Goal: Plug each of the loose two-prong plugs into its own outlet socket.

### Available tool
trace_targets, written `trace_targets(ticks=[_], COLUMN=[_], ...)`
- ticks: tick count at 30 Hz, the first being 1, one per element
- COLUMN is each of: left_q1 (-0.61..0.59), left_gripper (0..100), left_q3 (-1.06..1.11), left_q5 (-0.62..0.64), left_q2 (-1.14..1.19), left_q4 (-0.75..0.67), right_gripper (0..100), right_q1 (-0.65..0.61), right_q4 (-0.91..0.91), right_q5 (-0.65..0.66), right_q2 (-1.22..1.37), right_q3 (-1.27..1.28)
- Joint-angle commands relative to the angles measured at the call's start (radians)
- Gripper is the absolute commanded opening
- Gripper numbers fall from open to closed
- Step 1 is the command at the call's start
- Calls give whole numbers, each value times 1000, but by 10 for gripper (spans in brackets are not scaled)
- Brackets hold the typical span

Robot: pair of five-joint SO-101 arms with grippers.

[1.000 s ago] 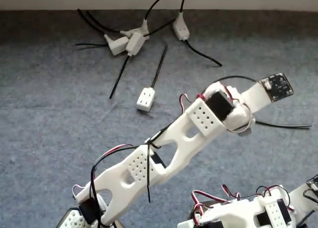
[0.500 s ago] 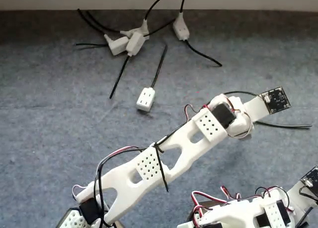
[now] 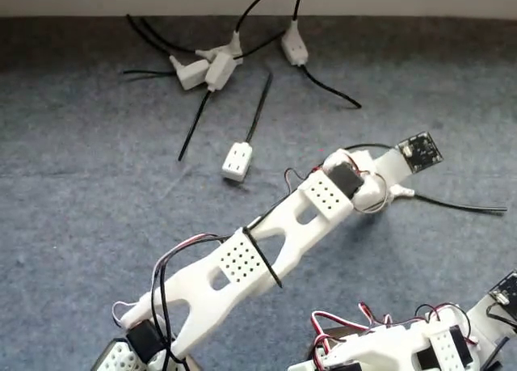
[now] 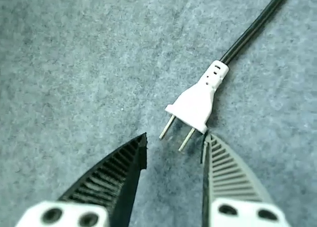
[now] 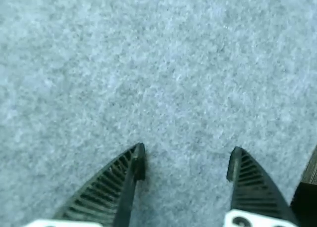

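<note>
A: Left tool [image 4: 174, 138], state?
B: Open, roughly half spread, gripping nothing. It hangs low over the table [image 4: 74, 64].
A: Plug position?
B: Plug [image 4: 195, 103] lies flat just beyond the fingertips, outside the gap. Prongs [image 4: 168, 127] point back at the tool. One prong ends just beside a fingertip [image 4: 208, 143]; whether they touch, cannot tell.
A: Cord?
B: Black cord [image 4: 252, 31] leaves the plug's back end and runs straight away from the tool.
A: Same arm from above?
B: Left arm [image 3: 266, 242] is stretched diagonally over the table, wrist right of centre. The plug [image 3: 401, 193] shows white beside the wrist, and its cord [image 3: 460, 204] trails toward the right edge.
A: Sockets?
B: One white socket [image 3: 237, 161] lies alone mid-table, well apart from the plug, with its own cord leading toward the far side. A cluster [image 3: 206, 68] of white bodies with tangled cords lies near the far edge, and a lone body [image 3: 294, 46] just right of it. Plug or socket there, cannot tell.
A: Right tool [image 5: 187, 150]?
B: Wide open, empty, table surface between the fingers. Right arm [image 3: 404, 347] sits folded at the near edge, lower right.
</note>
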Motion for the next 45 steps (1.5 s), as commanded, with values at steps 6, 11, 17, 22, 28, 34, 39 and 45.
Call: trace_targets(ticks=[6,11,17,22,28,34,39,45], left_q1=[48,59,33,-38,-153,-341,-573,-837], left_gripper=[39,7,7,7,7,7,7,7], left_q3=[-47,-48,-85,-163,-160,-156,-156,-157], left_q5=[-273,-285,-287,-287,-284,-244,-190,-192], left_q2=[-8,-13,-27,-96,-288,-441,-506,-595], left_q4=[75,78,226,364,485,575,577,577], right_gripper=[273,273,273,273,273,273,273,273], right_q1=[10,12,12,10,10,10,10,10], right_q4=[5,5,5,5,5,5,5,5], right_q5=[23,23,25,25,25,25,25,25], right_q2=[1,1,1,1,1,1,1,1], right_q3=[70,70,70,70,70,70,70,70])
